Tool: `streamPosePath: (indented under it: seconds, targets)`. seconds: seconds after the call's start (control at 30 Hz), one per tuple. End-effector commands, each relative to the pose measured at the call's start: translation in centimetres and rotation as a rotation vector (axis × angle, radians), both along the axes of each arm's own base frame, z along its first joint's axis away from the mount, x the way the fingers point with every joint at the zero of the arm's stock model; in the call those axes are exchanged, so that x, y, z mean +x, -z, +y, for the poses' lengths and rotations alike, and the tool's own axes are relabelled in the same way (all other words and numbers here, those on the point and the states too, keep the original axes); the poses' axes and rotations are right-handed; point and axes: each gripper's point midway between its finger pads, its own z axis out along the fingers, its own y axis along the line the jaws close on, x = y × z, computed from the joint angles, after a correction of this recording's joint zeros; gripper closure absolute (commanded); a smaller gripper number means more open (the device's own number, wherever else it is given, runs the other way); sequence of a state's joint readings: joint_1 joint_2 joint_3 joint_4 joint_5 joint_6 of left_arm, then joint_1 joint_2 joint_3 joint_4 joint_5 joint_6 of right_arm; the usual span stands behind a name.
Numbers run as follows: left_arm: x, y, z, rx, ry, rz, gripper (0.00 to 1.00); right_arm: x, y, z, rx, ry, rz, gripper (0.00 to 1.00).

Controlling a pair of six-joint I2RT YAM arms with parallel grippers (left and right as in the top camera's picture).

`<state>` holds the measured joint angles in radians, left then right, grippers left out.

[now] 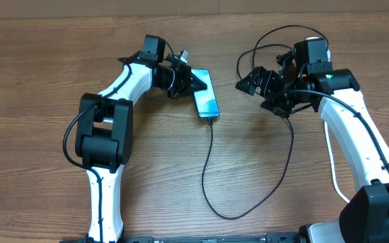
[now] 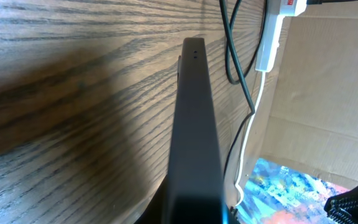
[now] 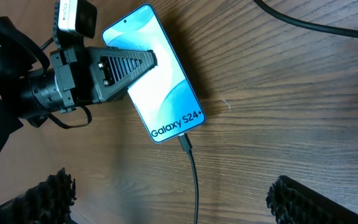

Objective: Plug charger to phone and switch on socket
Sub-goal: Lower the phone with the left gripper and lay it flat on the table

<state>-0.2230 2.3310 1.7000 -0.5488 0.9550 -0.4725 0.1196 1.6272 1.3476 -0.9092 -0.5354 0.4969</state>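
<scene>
Ribbed black fingertips (image 3: pixel 297 200) of the right gripper (image 1: pixel 256 91) are sitting in the bottom corners of its wrist view, jaws standing wide apart with nothing between them. Dark lettering reading "Galaxy S24+" is showing along the bottom edge of the slim smartphone with the light blue screen (image 3: pixel 166 99). The left gripper (image 3: pixel 148 61) is clamping that phone by its long side, one finger lying across the glass. The phone is being held mid-table just above the brown wooden tabletop (image 1: pixel 39 61), its long axis running away from the robot and its lettered end pointing back toward the bases. The thin black charger cable (image 1: pixel 211 169) is sitting plugged into that end and looping toward the right arm, which is hiding its plug. The white extension block with a red patch (image 2: pixel 281 9) is being cut off by the left wrist view's top edge.
</scene>
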Motion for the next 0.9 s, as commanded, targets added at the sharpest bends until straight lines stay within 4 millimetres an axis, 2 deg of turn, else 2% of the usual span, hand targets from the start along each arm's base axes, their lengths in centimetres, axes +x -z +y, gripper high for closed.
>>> streamPosePath:
  seconds: [0.0,0.5,0.87]
  targets:
    - [0.0,0.3,-0.2,0.012,0.000,0.002,0.96,0.0,0.2,0.0,0.001,-0.006,0.000,0.00]
    - [0.1,0.6,-0.1,0.030,-0.004,-0.008,0.96,0.1,0.1,0.0,0.001,-0.007,-0.004,0.00]
    - [-0.8,4.2,-0.6,-0.015,0.037,0.049,0.96,0.2,0.1,0.0,0.002,-0.007,-0.008,0.00]
